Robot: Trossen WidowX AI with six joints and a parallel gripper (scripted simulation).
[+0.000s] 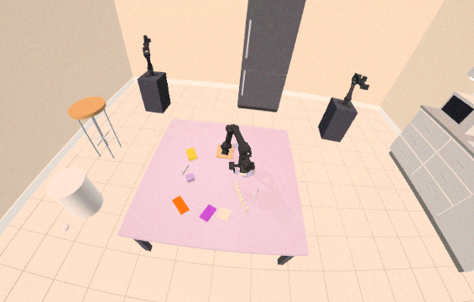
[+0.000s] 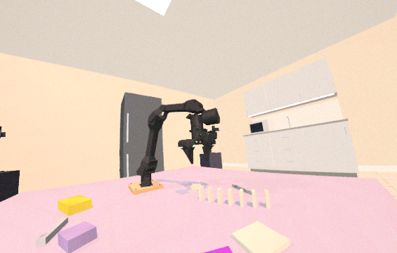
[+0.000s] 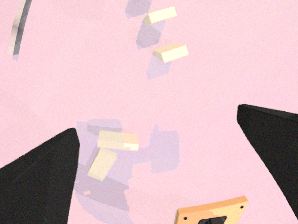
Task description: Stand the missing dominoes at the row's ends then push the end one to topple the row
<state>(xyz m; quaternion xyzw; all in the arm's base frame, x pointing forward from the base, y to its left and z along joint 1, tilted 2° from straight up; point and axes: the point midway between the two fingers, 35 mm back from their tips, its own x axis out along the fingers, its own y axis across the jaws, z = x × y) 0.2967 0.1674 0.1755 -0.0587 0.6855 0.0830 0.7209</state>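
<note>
1. The row of dominoes [image 2: 230, 197] stands on the pink table [image 2: 324, 211], in front of the arm's base plate [image 2: 145, 187]. The pieces are upright and evenly apart.
2. At the end of the row nearest the arm there are two more cream pieces, lying flat. In the wrist view they do not look like the upright ones. In the exterior view they sit lower than their neighbours.
3. The hand [image 2: 197, 152] hangs well above this end of the row. Its fingers are wide apart and hold nothing.
4. I judge that the step in hand is placing a missing domino at this end, with the piece already let go. The next move calls for checking these pieces; as they lie flat, they should be picked up and stood again at the row's spacing, without touching the nearest upright domino.
5. A thin grey bar [image 2: 242, 187] lies just beside the row on its far side and could hinder a wide approach.
6. A yellow block [image 2: 74, 204], a lilac block [image 2: 77, 235], a grey stick [image 2: 52, 231] and a cream slab [image 2: 260, 240] lie well apart from the row.
</note>
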